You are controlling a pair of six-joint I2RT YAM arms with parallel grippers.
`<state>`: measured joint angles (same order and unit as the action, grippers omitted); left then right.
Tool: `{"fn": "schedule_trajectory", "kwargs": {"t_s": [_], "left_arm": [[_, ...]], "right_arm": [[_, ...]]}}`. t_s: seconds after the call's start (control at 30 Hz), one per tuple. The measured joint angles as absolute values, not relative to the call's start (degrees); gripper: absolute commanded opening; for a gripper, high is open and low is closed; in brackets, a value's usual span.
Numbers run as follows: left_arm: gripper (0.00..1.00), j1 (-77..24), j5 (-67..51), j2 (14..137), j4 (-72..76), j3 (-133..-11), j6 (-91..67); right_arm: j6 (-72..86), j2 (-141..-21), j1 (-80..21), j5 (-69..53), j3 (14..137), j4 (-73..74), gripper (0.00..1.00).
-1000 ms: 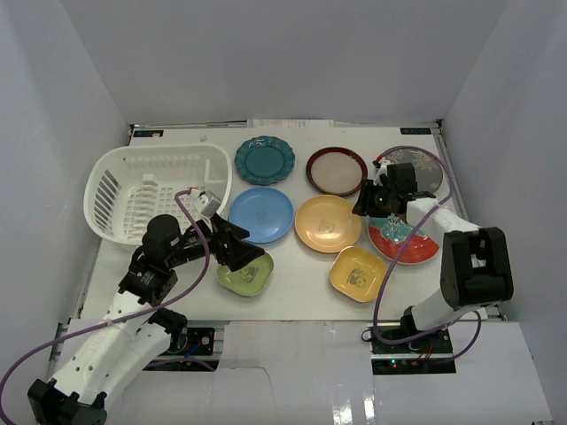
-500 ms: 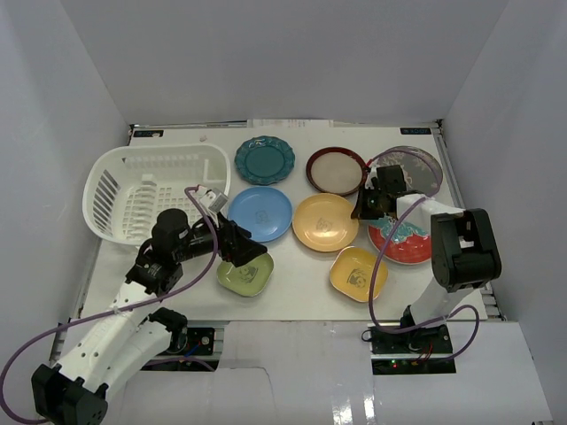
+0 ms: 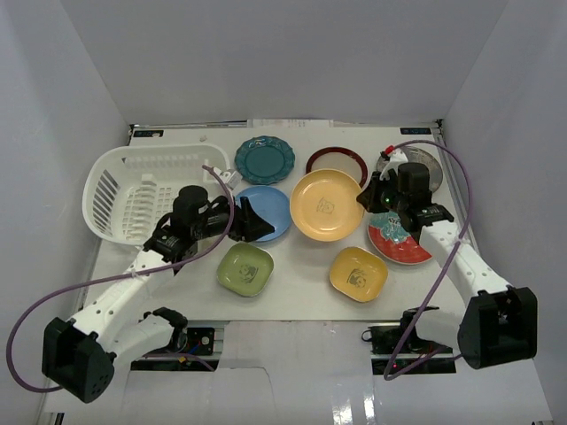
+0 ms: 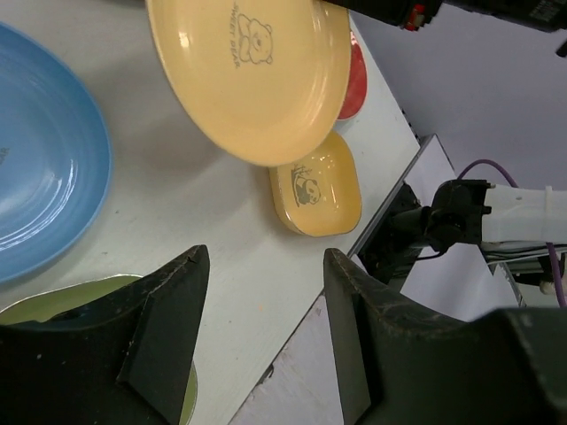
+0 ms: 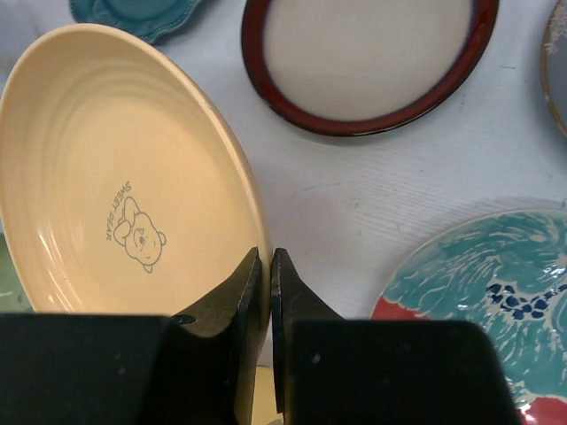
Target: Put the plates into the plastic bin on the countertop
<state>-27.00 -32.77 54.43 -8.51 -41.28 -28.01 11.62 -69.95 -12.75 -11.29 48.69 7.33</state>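
As the right arm reaches left, the right gripper [image 5: 269, 258] pinches the rim of the orange plate [image 3: 326, 205], holding it raised above the countertop [image 3: 297, 288]; the left gripper [image 4: 266, 266] hovers by the blue plate [image 3: 278, 207], jaws spread and empty. White walls [image 3: 266, 62] enclose it; the plastic bin [image 3: 111, 173] sits far left.

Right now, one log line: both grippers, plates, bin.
right gripper: shut on rim of round orange plate, held off countertop | left gripper: open, empty | white slotted plastic bin: no plates seen inside

Top camera overlooks the whole table [image 3: 297, 285] from the near side; both wrist cameras closely share the orange plate [image 3: 326, 205].
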Motion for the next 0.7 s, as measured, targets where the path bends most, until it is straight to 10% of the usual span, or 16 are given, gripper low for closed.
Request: {"fn": "schedule_trajectory", "kwargs": {"t_s": [0.3,0.4,0.53,0.63,0.7], "left_arm": [[0.65,-33.71,-23.49,65.43,-7.16,-45.52,-30.06],[0.47,-35.51,-20.82,68.73,-6.57,-46.28,-30.02],[0.00,-37.47,-15.53,71.77,-6.74,-46.94,-30.39],[0.00,-37.15,-12.38,72.31,-7.22,-47.35,-30.50],[0.00,-37.43,-11.46,71.90,-7.64,-47.75,-30.41]], "right_arm": [[13.61,-59.44,-15.59,-18.85,43.33,8.34,0.08],[14.46,-57.98,-16.73,-21.04,42.83,7.68,0.08],[14.70,-58.13,-17.82,-22.26,41.56,6.76,0.08],[14.92,-58.22,-18.15,-23.33,40.80,5.76,0.12],[15.57,-58.22,-18.17,-23.97,40.77,5.34,0.36]]}}
